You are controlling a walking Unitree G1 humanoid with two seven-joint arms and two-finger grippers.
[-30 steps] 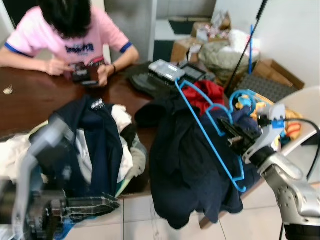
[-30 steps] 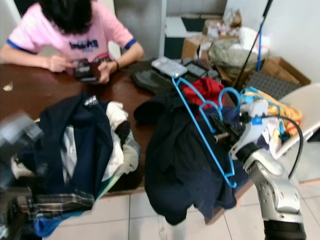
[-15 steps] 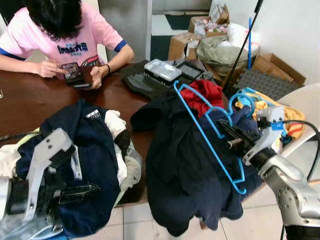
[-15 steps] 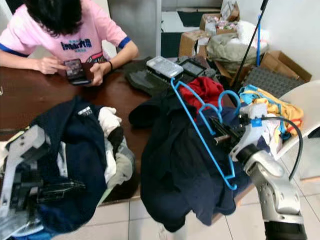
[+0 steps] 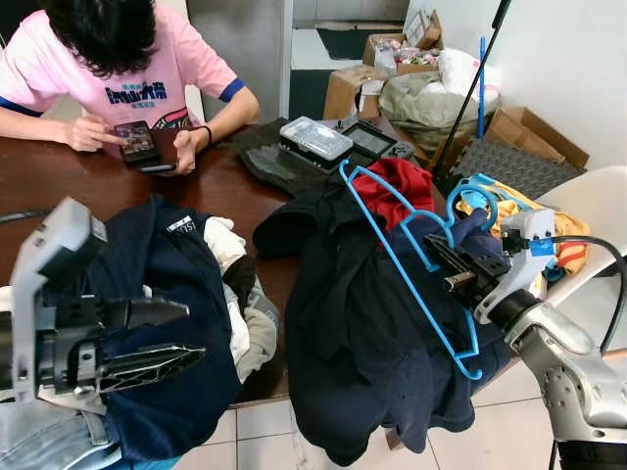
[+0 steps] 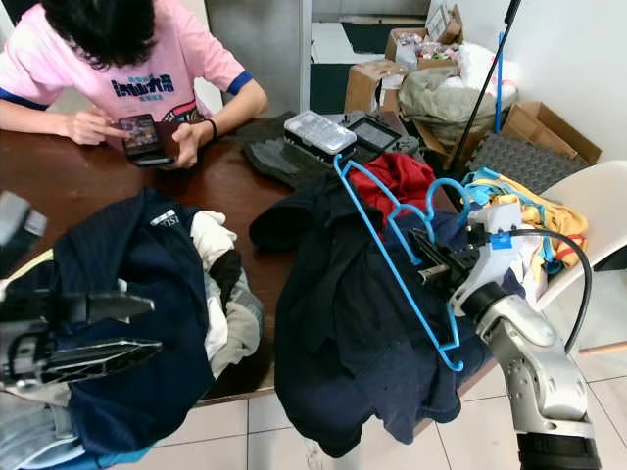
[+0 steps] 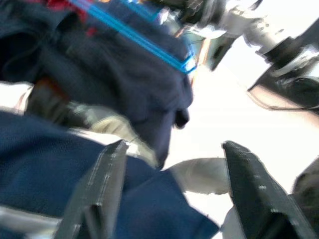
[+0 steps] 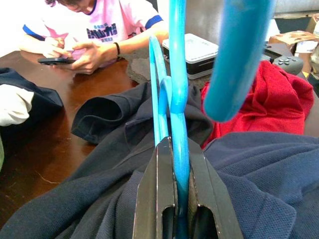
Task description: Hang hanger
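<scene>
1. your right gripper [image 5: 453, 270] is clamped on the blue hanger [image 5: 407, 262]; in the right wrist view the two black fingers [image 8: 160, 194] pinch the plastic bar between them.
2. the hanger lies tilted across the dark navy garment [image 5: 367, 343] heaped at the table [image 5: 108, 186] edge, its hook [image 5: 470, 191] curling up near your wrist.
3. the navy garment spills over the table edge toward the tiled floor [image 5: 260, 426]; a red cloth [image 5: 402, 186] sits just behind it.
4. your left gripper [image 5: 181, 336] hovers over the second pile, a navy shirt [image 5: 176, 284] with white cloth [image 5: 230, 245] beside it; its fingers are spread apart and hold nothing.
5. in the left wrist view, blurred, you see the two fingers [image 7: 102, 186] wide apart.
6. a person in a pink shirt [image 5: 127, 69] sits at the far side, both hands on a phone [image 5: 132, 142].
7. a grey case [image 5: 315, 139] and a dark device [image 5: 370, 139] lie on the table behind the clothes.
8. cardboard boxes [image 5: 348, 88] and a white chair [image 5: 593, 201] stand beyond the table.
</scene>
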